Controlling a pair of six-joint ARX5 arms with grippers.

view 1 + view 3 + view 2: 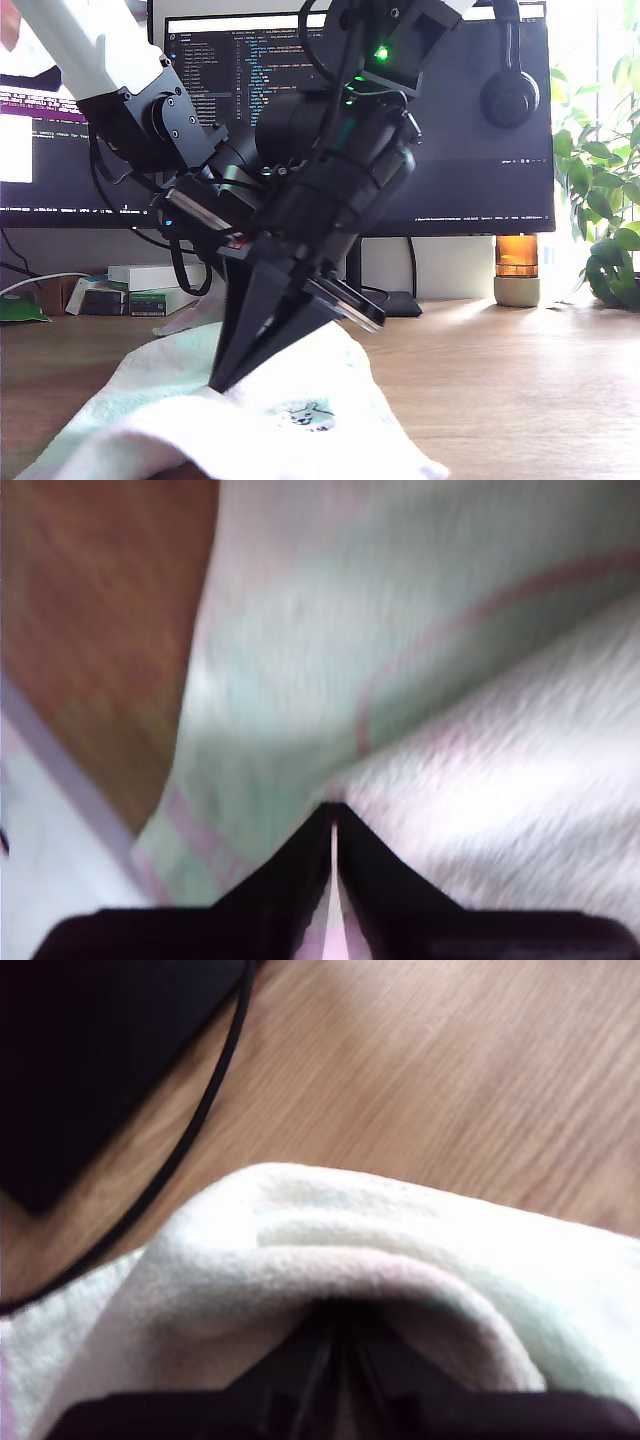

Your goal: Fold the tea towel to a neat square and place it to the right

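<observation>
Towel [250, 420] lies on the wooden desk [520, 390] at the low middle and the exterior view's left, bunched and partly lifted, not yet a square. A small printed animal face shows on its top near the black fingertips.

Both claws are clenched on the towel. My first gripper [335, 1365] has its jaws together with a thick roll of cloth draped over the tips. My second gripper [333, 825] has its jaws closed to a thin slit, and pale cloth sits in that slit. In the exterior view the two arms overlap, so I cannot tell which one is in front.

The step in hand seems to be carrying one edge over to make a fold. To do it well, I think both grippers should move together at the same height, so the edge stays straight and the cloth does not twist. The held edge should come down on the opposite edge, and only then the jaws should let go. Pulling too hard could drag the whole towel along the smooth desk.

The cloth is soft and fluffy, pale mint with thin pink lines, and it forms round, thick folds. The desk is flat with fine wood grain. A dark flat object [90, 1060] with a black cable [190, 1130] lies near the towel.
</observation>
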